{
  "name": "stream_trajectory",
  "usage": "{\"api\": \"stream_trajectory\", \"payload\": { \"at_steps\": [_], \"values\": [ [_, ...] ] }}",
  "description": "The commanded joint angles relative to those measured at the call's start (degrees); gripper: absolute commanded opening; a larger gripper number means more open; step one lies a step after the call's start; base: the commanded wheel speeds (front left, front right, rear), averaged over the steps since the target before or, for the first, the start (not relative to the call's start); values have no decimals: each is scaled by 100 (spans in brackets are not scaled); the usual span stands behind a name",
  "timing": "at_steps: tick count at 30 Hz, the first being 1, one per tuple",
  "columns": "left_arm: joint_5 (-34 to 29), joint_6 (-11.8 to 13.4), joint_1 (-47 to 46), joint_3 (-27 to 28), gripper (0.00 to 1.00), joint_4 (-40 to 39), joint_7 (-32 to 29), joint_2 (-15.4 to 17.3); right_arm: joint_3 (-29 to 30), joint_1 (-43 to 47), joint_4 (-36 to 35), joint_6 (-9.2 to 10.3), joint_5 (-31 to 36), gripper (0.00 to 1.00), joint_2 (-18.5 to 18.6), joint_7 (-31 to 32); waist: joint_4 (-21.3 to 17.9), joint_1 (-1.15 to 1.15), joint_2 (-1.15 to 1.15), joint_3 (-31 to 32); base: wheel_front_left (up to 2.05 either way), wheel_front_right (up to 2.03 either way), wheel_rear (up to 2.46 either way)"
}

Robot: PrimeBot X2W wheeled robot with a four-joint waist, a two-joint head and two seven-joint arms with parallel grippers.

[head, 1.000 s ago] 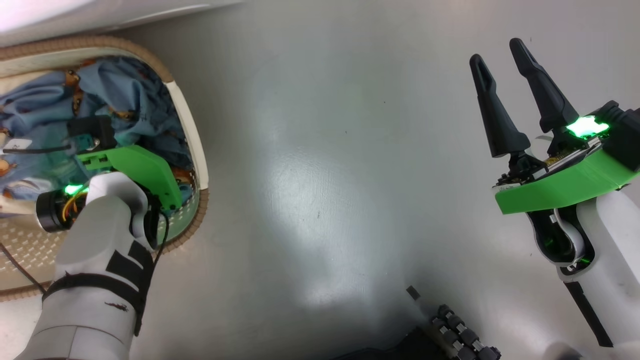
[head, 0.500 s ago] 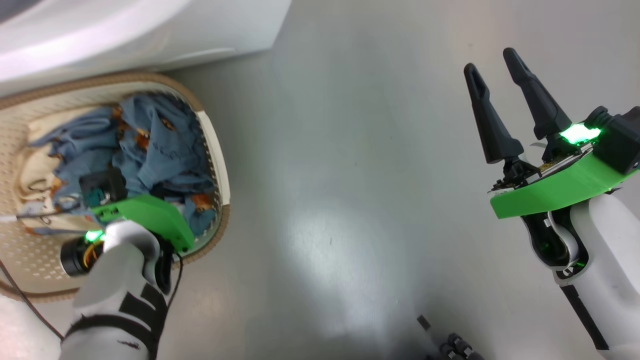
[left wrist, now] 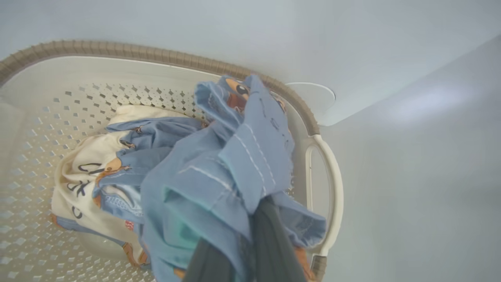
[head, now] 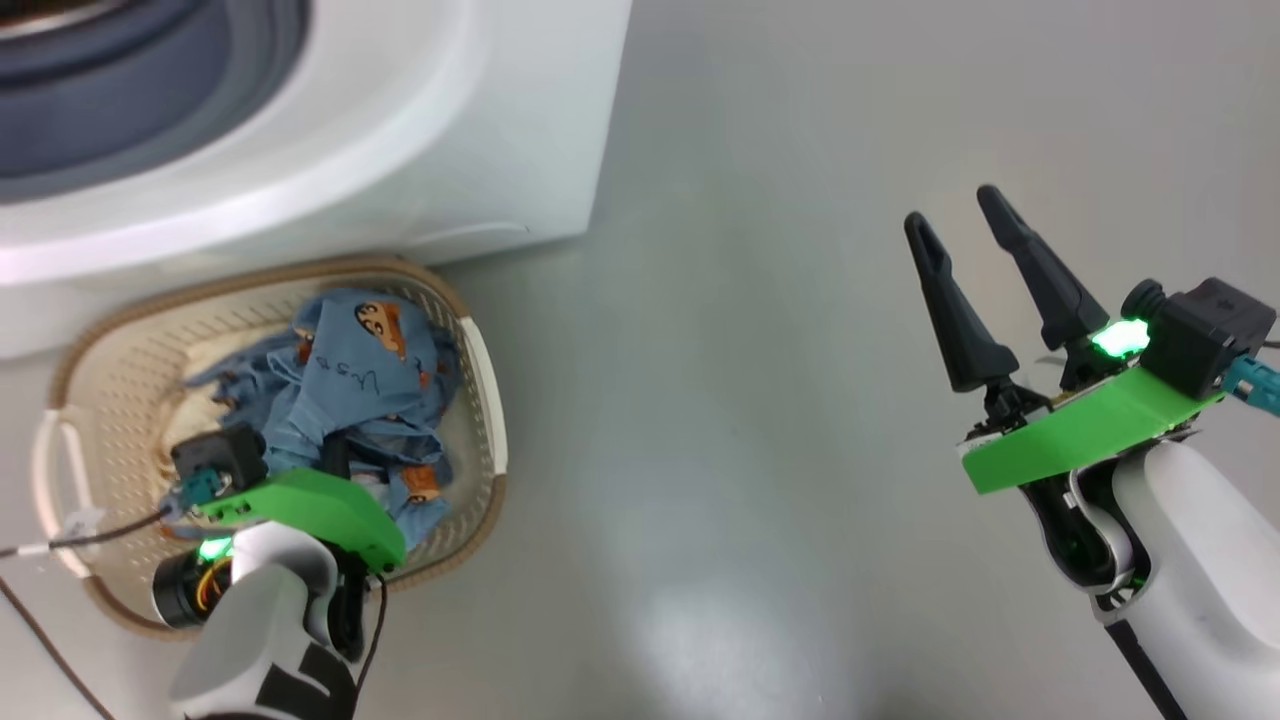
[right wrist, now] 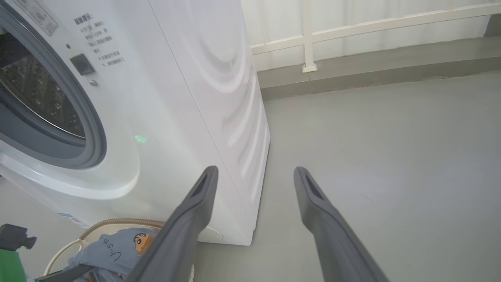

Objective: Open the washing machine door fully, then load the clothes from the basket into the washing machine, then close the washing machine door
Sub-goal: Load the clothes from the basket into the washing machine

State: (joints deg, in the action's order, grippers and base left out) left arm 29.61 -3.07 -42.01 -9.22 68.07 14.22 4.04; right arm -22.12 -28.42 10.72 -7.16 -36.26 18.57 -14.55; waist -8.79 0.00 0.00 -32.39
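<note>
The cream basket (head: 490, 400) with a brown rim stands on the floor against the white washing machine (head: 450, 130). Inside it lie the clothes (head: 350, 390): blue printed fabric over a cream cloth (left wrist: 86, 164) with dark lettering. My left gripper (left wrist: 258, 211) is down in the basket, shut on a fold of the blue fabric (left wrist: 235, 156), which bunches up over its fingers. My right gripper (head: 952, 208) hangs open and empty above bare floor to the right. The machine's steel drum (right wrist: 35, 90) and grey gasket lie uncovered. The washing machine door is out of view.
Smooth grey floor (head: 750, 400) spreads between the basket and my right arm. A dark cable (head: 60, 545) trails from my left wrist across the basket's near side. Beyond the machine's side panel (right wrist: 235, 98) stands a white railing (right wrist: 309, 39) above a low grey kerb.
The head camera has swung up, bringing the washing machine front and the whole basket into view. The blue fabric stands bunched higher over my left gripper. The right gripper stays open.
</note>
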Motion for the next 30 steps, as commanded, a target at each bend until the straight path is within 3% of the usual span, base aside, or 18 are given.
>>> {"api": "stream_trajectory", "payload": {
  "at_steps": [1,19,30],
  "values": [
    [-28,-52,384,188,0,-327,76,113,-92,296,-57,-33,-62,100,54,-45,193,0,0,590,0,0,0],
    [-259,-329,1753,748,0,-2395,77,-60,-22,876,195,-33,14,100,-9,-45,600,0,0,1887,0,0,0],
    [-369,-338,2477,863,0,-3997,77,-112,21,1174,269,-33,54,100,-20,-45,751,0,0,2420,0,0,0]
  ]
}}
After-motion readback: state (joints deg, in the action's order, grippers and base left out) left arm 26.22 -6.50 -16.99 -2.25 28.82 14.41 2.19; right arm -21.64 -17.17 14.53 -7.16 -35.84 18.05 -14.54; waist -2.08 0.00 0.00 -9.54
